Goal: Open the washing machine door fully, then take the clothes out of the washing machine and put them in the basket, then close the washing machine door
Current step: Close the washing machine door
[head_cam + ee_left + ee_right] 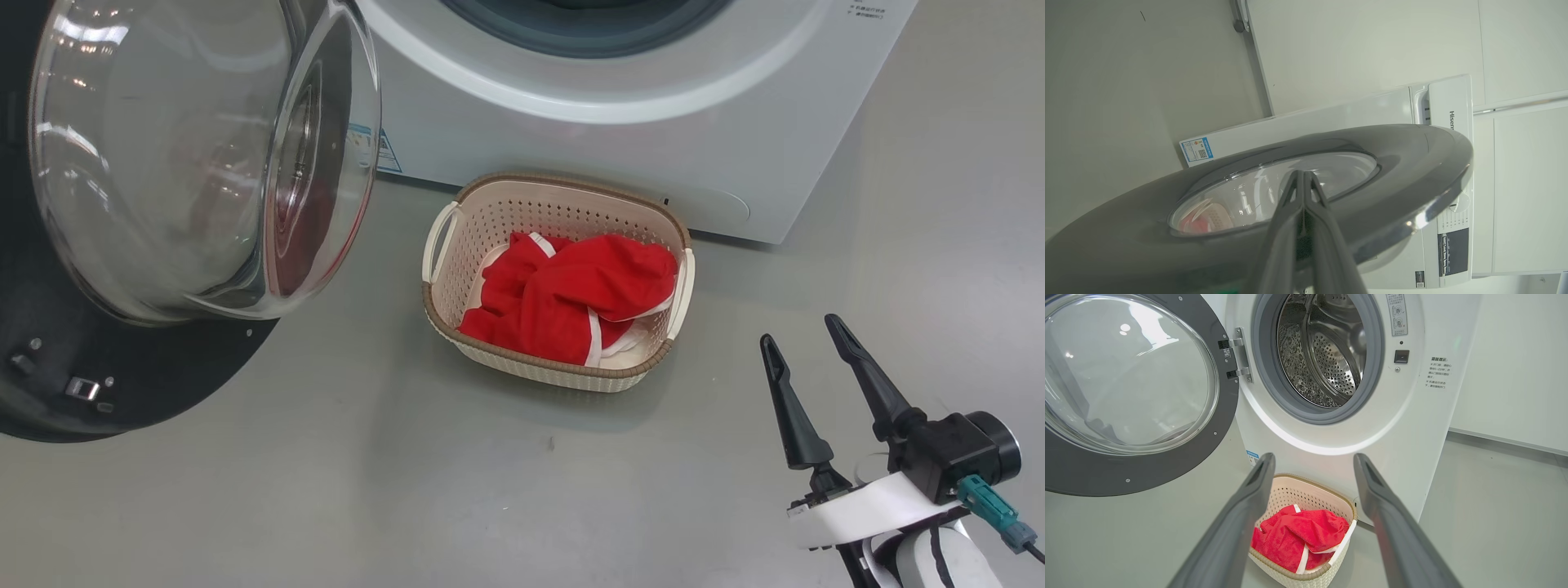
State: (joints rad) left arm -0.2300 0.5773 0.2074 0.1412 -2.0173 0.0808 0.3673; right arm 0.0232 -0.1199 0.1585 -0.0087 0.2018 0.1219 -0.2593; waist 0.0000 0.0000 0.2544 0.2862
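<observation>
The washing machine stands with its door swung wide open to the left; its steel drum looks bare inside. Red clothes with white trim lie in the cream basket on the floor before the machine. My right gripper is open at the lower right, away from the basket, with nothing between its fingers. My left gripper is shut and empty, its tips at the outer face of the door by the glass.
Grey floor spreads around the basket. A white wall rises to the right of the machine, and white panels stand behind it in the left wrist view.
</observation>
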